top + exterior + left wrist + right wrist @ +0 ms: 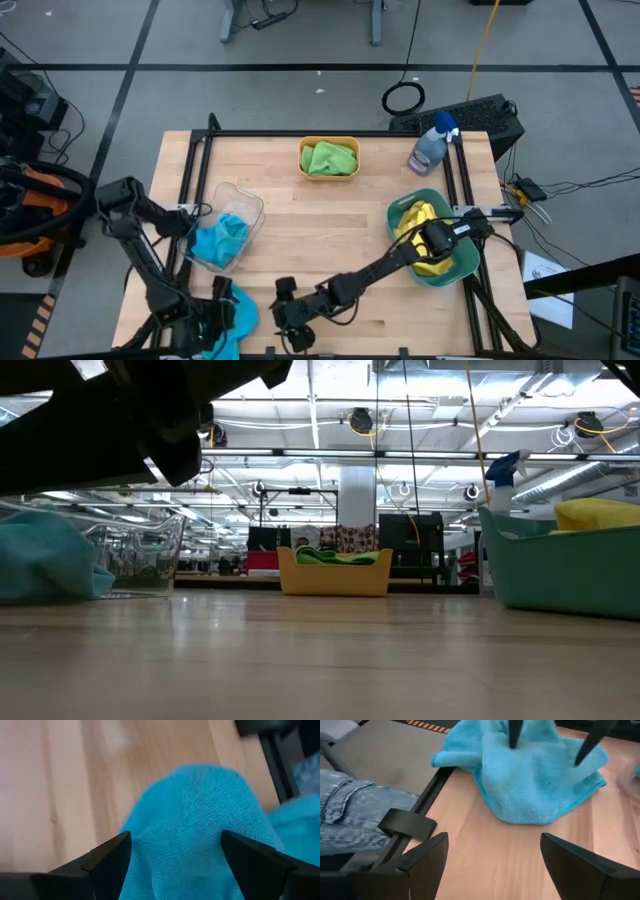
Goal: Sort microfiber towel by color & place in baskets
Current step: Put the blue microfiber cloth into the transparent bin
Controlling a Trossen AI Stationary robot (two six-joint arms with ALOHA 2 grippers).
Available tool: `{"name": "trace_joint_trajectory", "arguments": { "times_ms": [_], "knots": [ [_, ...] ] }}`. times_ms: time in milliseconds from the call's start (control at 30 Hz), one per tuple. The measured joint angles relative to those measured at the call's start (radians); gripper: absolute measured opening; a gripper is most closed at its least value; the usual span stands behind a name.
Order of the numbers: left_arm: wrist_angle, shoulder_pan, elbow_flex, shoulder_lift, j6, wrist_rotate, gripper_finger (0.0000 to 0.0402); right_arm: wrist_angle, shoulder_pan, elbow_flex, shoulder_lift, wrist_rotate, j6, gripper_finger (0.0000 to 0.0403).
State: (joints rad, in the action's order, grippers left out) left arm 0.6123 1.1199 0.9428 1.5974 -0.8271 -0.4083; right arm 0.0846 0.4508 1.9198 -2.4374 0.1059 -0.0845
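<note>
One sky-blue towel lies bunched on the table near the near edge, close to its left corner. My left gripper stands over it, open, with a raised hump of the cloth below its fingers. My right gripper reaches in low from the right, open over bare wood, pointing at that towel from a short way off. A second blue towel lies in the clear bin. Green towels fill the orange-yellow basket. Yellow towels sit in the teal basket. My left gripper comes at the blue towel from above, pointing down, fingers spread. Its two fingertips are still above the cloth on either side of the hump near the towel's middle. The towel lies on the table, slack, with nothing pinched.
A spray bottle with a blue head stands near the far right corner. A dark metal frame runs along the table's sides. A person's jeans-clad leg is just off the table edge near the towel. Bare wood lies between the baskets.
</note>
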Motion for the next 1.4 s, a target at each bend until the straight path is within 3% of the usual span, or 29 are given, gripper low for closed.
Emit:
{"name": "trace_joint_trajectory", "arguments": {
  "times_ms": [100, 300, 400, 567, 733, 767, 833, 967, 1167, 1267, 1400],
  "knots": [
    [-0.002, -0.021, 0.000, 0.028, 0.022, 0.081, 0.0318, 0.001, -0.002, 0.000, 0.000, 0.001, 0.000, 0.0308],
    [0.012, -0.047, 0.000, 0.100, 0.108, 0.112, 0.0316, 0.001, -0.002, 0.000, 0.000, 0.002, 0.002, 0.0308],
    [0.015, -0.067, 0.003, 0.126, 0.108, 0.130, 0.0295, 0.001, -0.002, 0.000, 0.000, 0.001, 0.002, 0.0309],
    [-0.013, -0.088, 0.005, 0.156, 0.173, 0.194, 0.0209, 0.003, 0.002, 0.000, 0.000, 0.002, 0.003, 0.0309],
    [-0.049, -0.093, 0.010, 0.150, 0.239, 0.190, 0.0065, 0.009, 0.007, 0.000, 0.004, 0.002, 0.018, 0.0309],
    [-0.045, -0.093, 0.014, 0.144, 0.239, 0.170, 0.0037, 0.011, 0.009, 0.000, 0.006, 0.004, 0.019, 0.0309],
    [-0.006, -0.094, 0.019, 0.125, 0.233, 0.112, 0.0016, 0.012, 0.011, 0.000, 0.013, 0.023, 0.019, 0.0309],
    [0.093, -0.094, 0.063, 0.051, 0.205, -0.042, 0.0023, 0.039, 0.032, 0.000, 0.049, 0.148, 0.037, 0.0309],
    [0.308, -0.119, 0.149, -0.071, 0.155, -0.388, 0.0012, 0.028, 0.087, 0.000, 0.095, 0.362, 0.150, 0.0309],
    [0.315, -0.148, 0.175, -0.131, 0.164, -0.490, 0.0012, -0.027, 0.110, 0.000, 0.097, 0.517, 0.219, 0.0309],
    [0.297, -0.185, 0.185, -0.205, 0.179, -0.590, 0.0011, -0.060, 0.128, 0.000, 0.097, 0.819, 0.285, 0.0309]
  ]
}}
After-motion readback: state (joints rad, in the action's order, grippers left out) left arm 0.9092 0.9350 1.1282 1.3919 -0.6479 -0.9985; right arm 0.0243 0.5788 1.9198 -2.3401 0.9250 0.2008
